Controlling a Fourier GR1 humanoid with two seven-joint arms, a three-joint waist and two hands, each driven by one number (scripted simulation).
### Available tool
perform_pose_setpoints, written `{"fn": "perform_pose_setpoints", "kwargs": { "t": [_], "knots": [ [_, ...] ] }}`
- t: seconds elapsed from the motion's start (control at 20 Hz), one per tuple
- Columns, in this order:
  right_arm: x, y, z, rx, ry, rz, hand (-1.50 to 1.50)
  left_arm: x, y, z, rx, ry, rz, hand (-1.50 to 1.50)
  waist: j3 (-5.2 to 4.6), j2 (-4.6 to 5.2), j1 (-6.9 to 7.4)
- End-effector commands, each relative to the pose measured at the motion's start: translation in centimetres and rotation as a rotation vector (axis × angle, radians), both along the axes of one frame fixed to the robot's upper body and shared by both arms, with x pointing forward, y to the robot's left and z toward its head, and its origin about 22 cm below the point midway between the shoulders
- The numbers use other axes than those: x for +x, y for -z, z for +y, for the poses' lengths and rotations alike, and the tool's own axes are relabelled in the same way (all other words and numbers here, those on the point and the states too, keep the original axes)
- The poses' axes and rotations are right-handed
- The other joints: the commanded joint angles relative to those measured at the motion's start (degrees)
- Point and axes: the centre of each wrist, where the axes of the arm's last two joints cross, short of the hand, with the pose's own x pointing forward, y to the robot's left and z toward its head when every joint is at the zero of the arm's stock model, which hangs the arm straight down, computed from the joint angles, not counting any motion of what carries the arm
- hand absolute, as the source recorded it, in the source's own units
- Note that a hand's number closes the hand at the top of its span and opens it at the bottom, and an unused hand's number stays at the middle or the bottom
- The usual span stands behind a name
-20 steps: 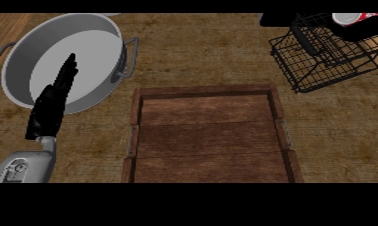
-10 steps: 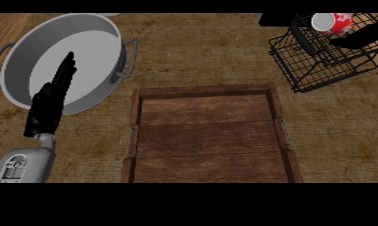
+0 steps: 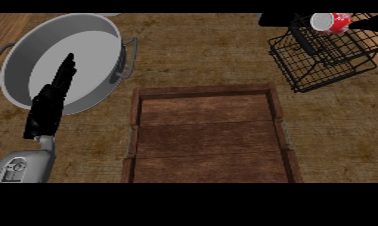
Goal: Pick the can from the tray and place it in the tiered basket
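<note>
A red and white can lies on its side at the top right, just above the black wire tiered basket. My right hand is to the right of the can; only a thin dark strip of it shows, and most of the hand is cut off by the view's right edge. The wooden tray sits in the middle of the counter. My left hand rests at the left, open with straight fingers pointing up over a grey pot.
A large round grey pot with side handles stands at the upper left, partly under my left hand. The brown counter top runs between the pot, the tray and the basket.
The can has come further into view from the top right edge, moving left and slightly down over the basket, while my right hand has drawn away to the right. My left hand has not moved.
</note>
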Motion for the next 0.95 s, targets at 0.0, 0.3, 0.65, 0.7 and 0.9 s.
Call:
{"fn": "perform_pose_setpoints", "kwargs": {
  "t": [0.0, 0.3, 0.65, 0.7, 0.9],
  "knots": [
    [-1.4, -2.6, -2.1, 0.061, 0.064, -0.067, -1.50, -1.0, 1.8, 0.3, 0.000, -0.018, 0.007, 0.00, -0.07, -0.39, -0.96],
    [-4.9, -5.9, -8.9, 0.185, 0.148, 0.057, -1.50, 0.3, -0.7, 0.3, -0.006, -0.006, -0.006, 0.00, -0.01, -0.06, -0.33],
    [-12.5, -4.6, -17.2, 0.238, 0.149, 0.095, -1.50, 0.7, -0.3, -0.4, -0.009, 0.001, -0.003, 0.00, 0.11, 0.36, -0.25],
    [-13.2, -5.0, -17.8, 0.253, 0.142, 0.075, -1.50, -0.2, 0.1, 0.2, -0.001, 0.007, -0.004, 0.00, 0.16, 0.58, 0.65],
    [-16.4, -2.0, -20.1, 0.304, 0.119, 0.043, -1.50, -0.8, 0.3, 0.5, 0.009, 0.016, -0.019, 0.00, 0.26, 0.53, 0.61]
  ]
}}
